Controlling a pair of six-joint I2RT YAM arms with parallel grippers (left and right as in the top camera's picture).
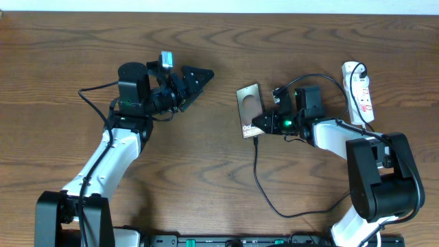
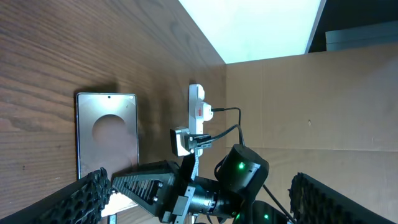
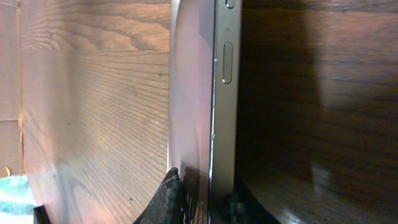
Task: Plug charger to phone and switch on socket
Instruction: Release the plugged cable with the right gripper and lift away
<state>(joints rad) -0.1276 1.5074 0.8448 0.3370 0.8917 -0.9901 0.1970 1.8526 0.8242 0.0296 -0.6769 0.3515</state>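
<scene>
- The right gripper (image 1: 260, 124) has its two black fingers on either side of the long right edge of the flat, shiny brown-bronze phone (image 1: 248, 104), near its lower end.
- In the right wrist view the phone's thin metal edge, with its side buttons, runs straight up between the two fingers. Each finger sits very close against one side of the phone. I cannot tell if they are squeezing it or have just let go.
- The long thin black charger cable (image 1: 257, 171) comes up to that same lower end of the phone, right beside the right gripper. The cable's plug shows there, but I cannot tell if it is pushed all the way in.
- From the phone, the cable runs down toward the front of the brown wooden table (image 1: 206, 185) and bends round to the right.
- The narrow white power strip (image 1: 361, 96) with red marks lies to the right of the right gripper, well apart from the phone. A black plug (image 1: 358, 69) sits in its far end.
- The left gripper (image 1: 192, 81) is spread wide with nothing in it. It hangs to the left of the phone, apart from it and pointing toward it.
- In the left wrist view the phone lies ahead on the wood, and the power strip lies farther off behind it.
</scene>
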